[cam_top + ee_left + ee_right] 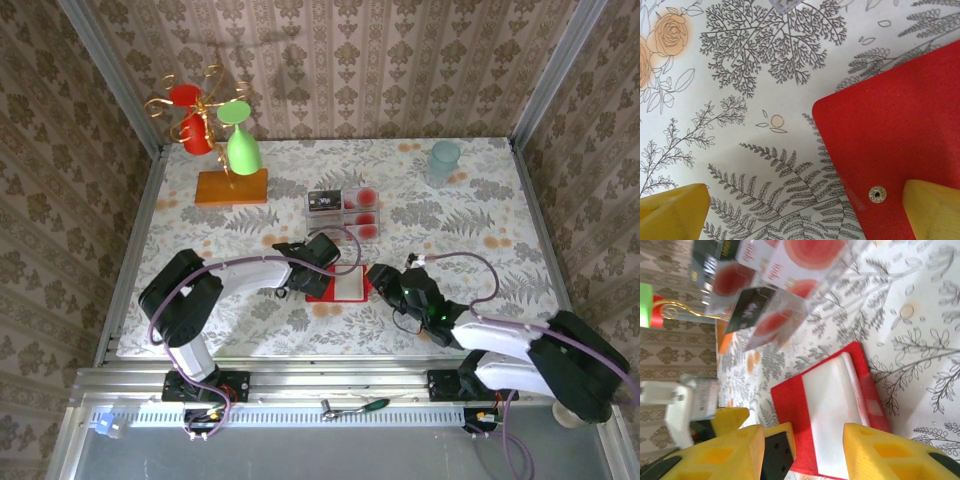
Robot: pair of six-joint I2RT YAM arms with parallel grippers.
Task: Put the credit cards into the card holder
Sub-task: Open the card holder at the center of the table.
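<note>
Table [480, 250]: carrying everything on a floral cloth. A cup tree [205, 115] is standing at the upper left of the top view.
Clear tray [343, 192]: sitting at the centre of the top view, just above the holder and apart from it.
Card holder [340, 286]: lying open at the centre of the top view, pale pocket facing up, between the two arms' ends.
Credit cards [365, 212]: sitting in the clear tray, the black one at its left end and the red-blotched ones to the right. Whether one is already lying in the pocket I cannot tell.
Left fingers [675, 210]: standing wide apart and gripping nothing. One is hovering over the holder's red flap at the lower right of the left wrist view, the other over bare cloth at the lower left.
Right fingers [890, 455]: standing apart with nothing pinched between them, framing the pocket at the bottom of the right wrist view.
Snap stud [877, 194]: sitting on the red flap just beside the left finger.
Step in hand: probably handling the card holder. To do it well, the left finger should be pressing the flap so the holder is not sliding. The right should be pinching the holder by its edge.
View differences: the top view is giving the layout of tray, holder and arms. The left wrist view is revealing the stud and flap corner. The right wrist view is revealing the pocket's pale face and the cards' prints.
</note>
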